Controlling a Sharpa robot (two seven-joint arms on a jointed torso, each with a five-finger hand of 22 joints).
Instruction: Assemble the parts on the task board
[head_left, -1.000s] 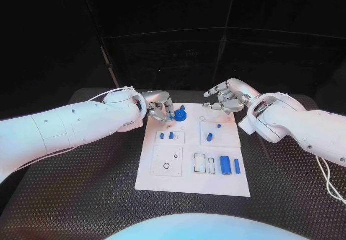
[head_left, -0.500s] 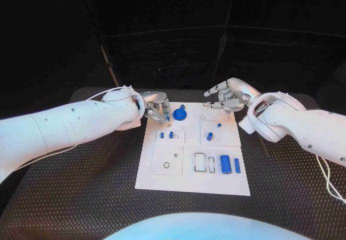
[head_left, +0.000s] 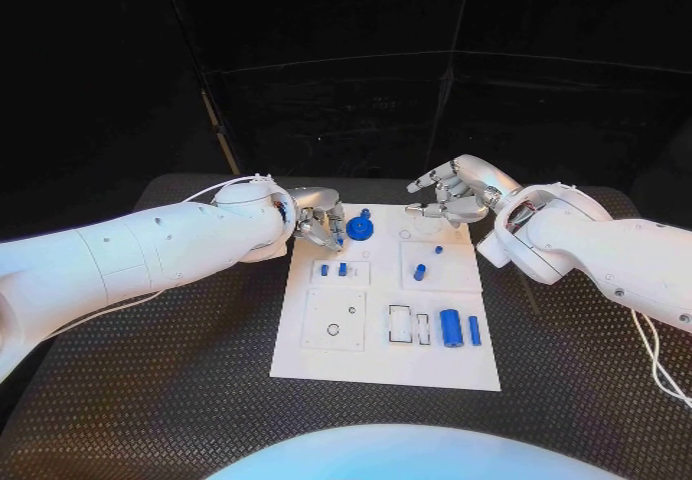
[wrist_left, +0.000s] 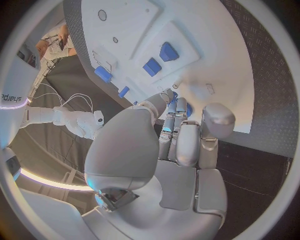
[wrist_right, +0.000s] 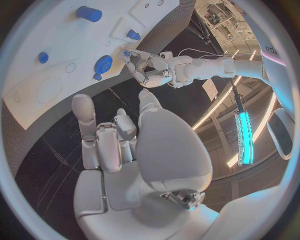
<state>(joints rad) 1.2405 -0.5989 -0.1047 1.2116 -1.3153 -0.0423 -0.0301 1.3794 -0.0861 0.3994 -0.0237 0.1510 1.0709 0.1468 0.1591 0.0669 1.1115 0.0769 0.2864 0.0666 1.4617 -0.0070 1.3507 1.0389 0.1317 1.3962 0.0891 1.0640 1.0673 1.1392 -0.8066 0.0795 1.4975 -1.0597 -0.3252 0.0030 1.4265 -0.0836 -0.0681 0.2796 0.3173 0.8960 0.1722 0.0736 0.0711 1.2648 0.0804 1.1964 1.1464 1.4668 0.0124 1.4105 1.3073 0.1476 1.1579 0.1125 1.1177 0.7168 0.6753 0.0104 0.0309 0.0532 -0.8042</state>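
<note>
**Both hands hovering at far end of board, left one holding a small blue part**

Left hand (head_left: 319, 228) is sitting at the board's (head_left: 387, 375) far left corner, fingers curled in, a small blue part pinched between them. Left wrist view is showing what the head view hides: fingertips (wrist_left: 177, 107) bunched together, pointing down at the board (wrist_left: 219, 65), with two blue blocks (wrist_left: 159, 59) lying in a recess just beyond them.

Right hand (head_left: 451, 195) is hanging over the far right corner, fingers loosely apart and bent, empty. Right wrist view is showing the blue disc (wrist_right: 102, 64) from above, the left hand (wrist_right: 145, 67) just beside it and apart from it.

Head view is showing the disc (head_left: 361, 231) just right of the left hand, two small pegs (head_left: 333, 270) in the left recess, two pegs (head_left: 420, 273) in the right recess, and two blue cylinders (head_left: 460, 329) lying near the board's right edge.
</note>
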